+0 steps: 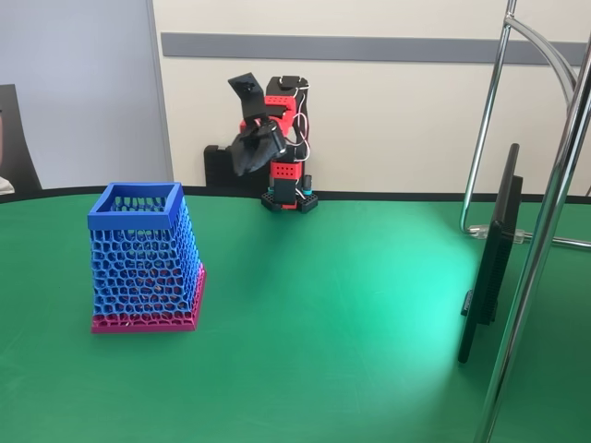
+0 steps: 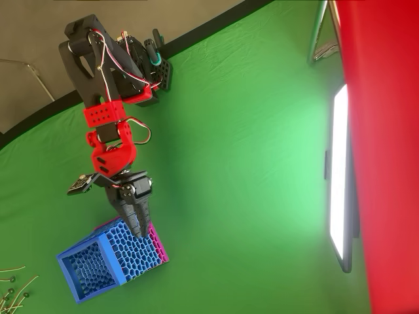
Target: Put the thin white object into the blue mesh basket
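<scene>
The blue mesh basket (image 1: 143, 258) stands upright on its magenta-pink base at the left of the green table; from above the blue mesh basket (image 2: 105, 261) shows an open mouth. Several thin white sticks (image 2: 16, 288) lie on the cloth at the lower left edge of the overhead view, left of the basket. The red and black arm is folded at the back of the table. My gripper (image 1: 242, 166) hangs in the air, held nearly level, well behind the basket. In the overhead view my gripper (image 2: 136, 224) has its fingers together, with nothing seen between them.
A dark flat monitor (image 1: 488, 268) stands edge-on at the right, beside a chrome stand (image 1: 545, 231). The monitor (image 2: 340, 176) glows white from above, with a red bar (image 2: 386, 131) close to the camera. The table's back edge meets a pale wall.
</scene>
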Controlling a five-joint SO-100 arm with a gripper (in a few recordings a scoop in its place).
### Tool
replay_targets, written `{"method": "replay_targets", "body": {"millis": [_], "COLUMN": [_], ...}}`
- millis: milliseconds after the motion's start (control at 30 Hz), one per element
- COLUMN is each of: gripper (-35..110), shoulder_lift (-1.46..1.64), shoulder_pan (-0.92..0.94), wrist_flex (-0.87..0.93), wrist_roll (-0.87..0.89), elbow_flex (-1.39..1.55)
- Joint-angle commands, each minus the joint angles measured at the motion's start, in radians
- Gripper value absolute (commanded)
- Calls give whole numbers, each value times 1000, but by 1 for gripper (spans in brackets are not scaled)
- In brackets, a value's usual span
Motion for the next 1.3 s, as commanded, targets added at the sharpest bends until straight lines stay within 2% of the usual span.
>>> {"method": "replay_targets", "body": {"millis": [0,200,700,1267], "gripper": [8,0,0,1], "shoulder_lift": [124,383,1043,1124], "shoulder_pan": [-34,-97,-135,-103], "wrist_flex": [31,193,566,787], "wrist_roll": [118,330,660,942], "elbow_flex": [63,215,629,681]}}
